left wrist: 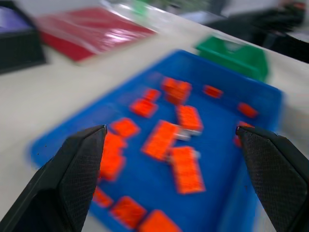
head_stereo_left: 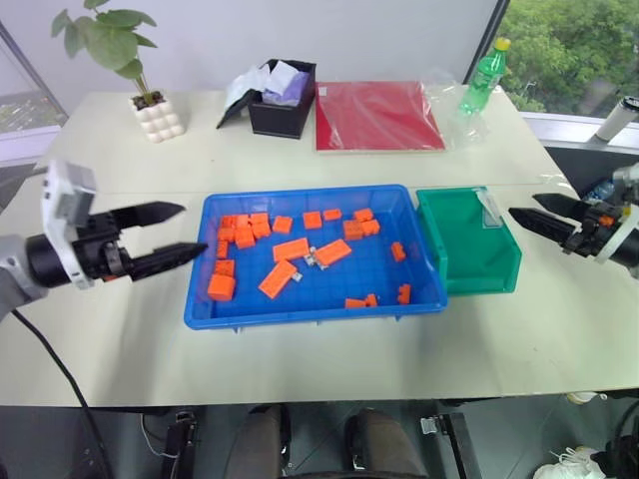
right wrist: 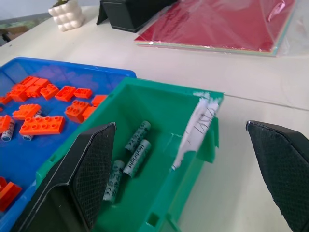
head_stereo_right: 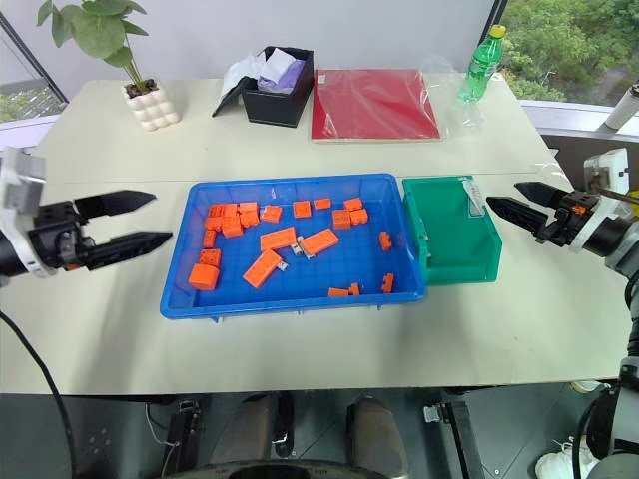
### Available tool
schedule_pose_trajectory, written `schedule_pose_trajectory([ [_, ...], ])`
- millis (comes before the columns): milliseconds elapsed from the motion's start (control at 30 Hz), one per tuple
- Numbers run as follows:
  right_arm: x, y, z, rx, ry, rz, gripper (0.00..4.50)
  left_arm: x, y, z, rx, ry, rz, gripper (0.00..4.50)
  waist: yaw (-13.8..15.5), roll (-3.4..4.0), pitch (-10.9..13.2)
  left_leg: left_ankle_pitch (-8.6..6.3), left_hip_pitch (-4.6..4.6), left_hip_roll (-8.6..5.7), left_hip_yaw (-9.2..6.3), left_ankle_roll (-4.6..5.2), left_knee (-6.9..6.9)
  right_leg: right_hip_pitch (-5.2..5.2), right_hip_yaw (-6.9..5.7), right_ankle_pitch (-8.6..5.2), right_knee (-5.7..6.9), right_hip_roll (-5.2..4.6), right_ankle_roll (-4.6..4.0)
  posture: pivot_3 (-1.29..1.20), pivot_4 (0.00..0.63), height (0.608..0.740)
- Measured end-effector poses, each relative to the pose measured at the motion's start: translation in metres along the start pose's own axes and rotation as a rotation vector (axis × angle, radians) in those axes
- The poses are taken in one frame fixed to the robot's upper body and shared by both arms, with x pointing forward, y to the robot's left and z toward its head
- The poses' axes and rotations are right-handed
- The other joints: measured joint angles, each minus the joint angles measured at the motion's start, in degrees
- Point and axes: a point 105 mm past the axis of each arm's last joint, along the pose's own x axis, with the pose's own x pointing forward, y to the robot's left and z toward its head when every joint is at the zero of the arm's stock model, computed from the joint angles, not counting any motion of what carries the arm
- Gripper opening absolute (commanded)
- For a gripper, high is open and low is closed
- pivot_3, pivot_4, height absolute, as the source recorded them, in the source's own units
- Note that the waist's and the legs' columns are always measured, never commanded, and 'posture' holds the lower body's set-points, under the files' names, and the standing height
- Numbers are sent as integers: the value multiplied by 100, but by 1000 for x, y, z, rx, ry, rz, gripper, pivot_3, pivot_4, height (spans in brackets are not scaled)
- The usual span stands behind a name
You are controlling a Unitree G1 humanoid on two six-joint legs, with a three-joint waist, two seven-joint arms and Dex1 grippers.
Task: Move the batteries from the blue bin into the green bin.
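The blue bin [head_stereo_left: 200,299] lies mid-table, strewn with orange blocks [head_stereo_left: 279,278]. Among them near its centre sit small silver batteries [head_stereo_left: 311,260]. The green bin [head_stereo_left: 499,274] stands against its right side. In the right wrist view, three batteries [right wrist: 137,155] lie on the green bin's [right wrist: 159,96] floor. My left gripper [head_stereo_left: 194,230] hovers open just outside the blue bin's left edge, pointing in over it, nothing between its fingers [left wrist: 77,164]. My right gripper [head_stereo_left: 524,206] hangs open and empty right of the green bin, pointing towards it.
A black box [head_stereo_left: 283,110] with cloths, a red sheet [head_stereo_left: 377,115] and a green bottle [head_stereo_left: 480,80] line the table's back. A potted plant [head_stereo_left: 150,100] stands at the back left. A white label [right wrist: 195,128] hangs on the green bin's wall.
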Motion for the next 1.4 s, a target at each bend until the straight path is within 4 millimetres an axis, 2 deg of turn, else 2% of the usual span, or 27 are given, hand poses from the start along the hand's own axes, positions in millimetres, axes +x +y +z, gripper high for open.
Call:
schedule_pose_trajectory([
  [133, 2, 4, 1, -12, 5, 11, 4439, 7, -7, -9, -33, 35, -53, 4500, 4, 1, 1, 0, 0, 0, 0, 0, 1, 0, 0, 0, 0, 0, 0, 0, 150, 740],
  [300, 14, 23, 17, -51, 1, 49, 4439, 7, -6, -15, -41, 57, -50, 4500, -11, 4, 2, 0, 0, 1, 0, 0, -1, -2, 1, 0, 0, 2, 0, 0, 150, 740],
  [367, 22, 40, 28, -83, -14, 105, 4439, 6, -5, -16, -38, 65, -39, 4500, -12, 6, 3, 0, 0, 2, 0, 0, -1, -3, 1, 0, 0, 2, 0, 0, 150, 740],
  [467, 40, 81, 40, -157, -12, 247, 4439, 5, -1, -20, -43, 69, -14, 4500, -15, 7, 4, -1, 0, 3, -1, 1, -2, -3, 2, 0, 0, 3, 0, 0, 150, 740],
  [533, 53, 108, 39, -196, 5, 342, 4439, 5, 1, -21, -39, 62, -2, 4500, -8, 5, 4, -1, -3, 3, -2, 1, -1, -4, 2, 0, 0, 3, 0, 0, 150, 740],
  [733, 85, 157, 38, -253, 26, 538, 4439, 6, 2, -23, -46, 55, 7, 4500, 11, 5, 4, -1, -5, 1, -3, 2, -1, -7, 1, 0, 0, -1, 0, 0, 150, 740],
  [867, 95, 184, 24, -339, 94, 672, 4439, 6, 3, -22, -42, 52, 11, 4500, 11, 4, 4, -3, -8, 0, -4, 5, 1, -8, 1, 0, 0, -1, 0, 0, 150, 740],
  [1000, 105, 213, -16, -507, 214, 853, 4439, 9, 3, -20, -30, 51, 6, 4500, -4, 4, 4, -3, -8, 0, -4, 5, 1, -11, 1, 0, 1, 0, 0, 0, 150, 740],
  [1100, 114, 225, -35, -627, 241, 941, 4439, 11, 3, -21, -33, 47, 0, 4500, -10, 4, 4, -3, -10, 0, -4, 5, 4, -13, 1, 0, 3, 0, 0, 0, 150, 740],
  [1200, 130, 235, -35, -714, 214, 991, 4439, 12, 3, -22, -37, 46, 5, 4500, -30, 4, 4, -2, -10, 1, -4, 3, 4, -16, 1, 0, 9, 2, 0, 0, 150, 740],
  [1400, 159, 247, -23, -849, 152, 1019, 4439, 13, 2, -25, -50, 43, 15, 4500, -19, 3, 3, -1, -11, 0, -5, 1, 6, -17, 0, 0, 13, 1, 0, 0, 150, 740],
])
